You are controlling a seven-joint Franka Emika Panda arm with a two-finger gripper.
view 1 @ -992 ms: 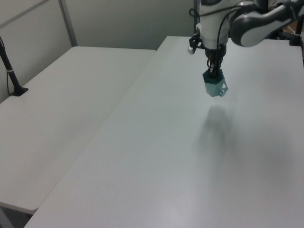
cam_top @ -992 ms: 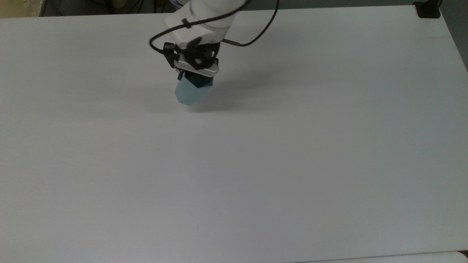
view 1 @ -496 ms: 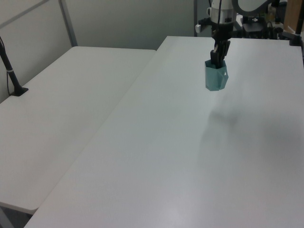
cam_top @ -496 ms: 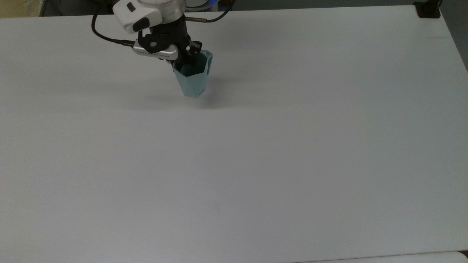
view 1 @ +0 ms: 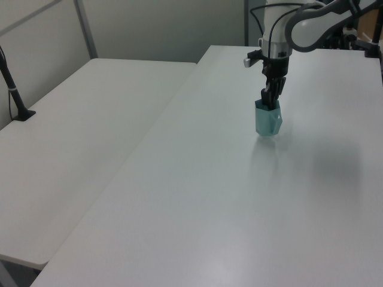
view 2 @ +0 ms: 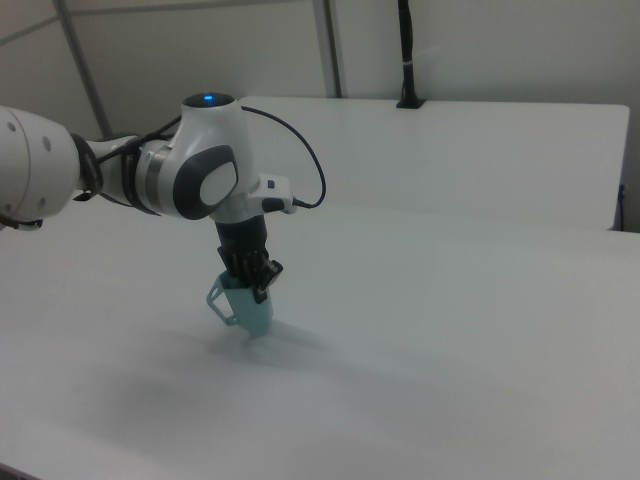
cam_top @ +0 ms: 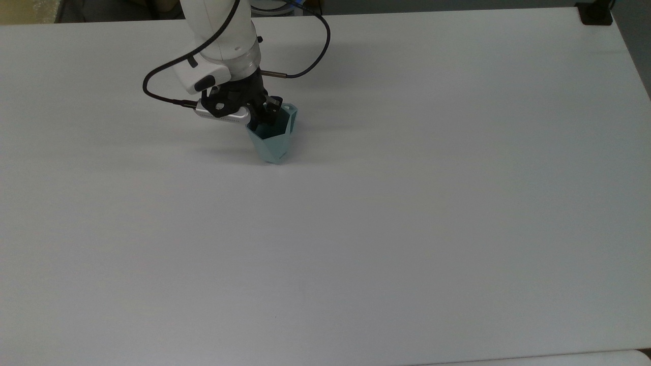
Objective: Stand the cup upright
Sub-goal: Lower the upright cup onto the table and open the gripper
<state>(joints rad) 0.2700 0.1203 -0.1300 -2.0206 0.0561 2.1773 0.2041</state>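
The fingers (cam_top: 265, 116) hide part of the cup (cam_top: 271, 143) rim.

White table (cam_top: 407, 229), second white table (view 1: 72, 149) beside it — pale wall panels (view 1: 149, 27) behind

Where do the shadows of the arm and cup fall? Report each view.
Top view: a faint shadow on the table behind the cup, toward the top. Left view: a soft dark patch to the left view's right of the cup. Right view: a dim smear toward the right view's lower left.
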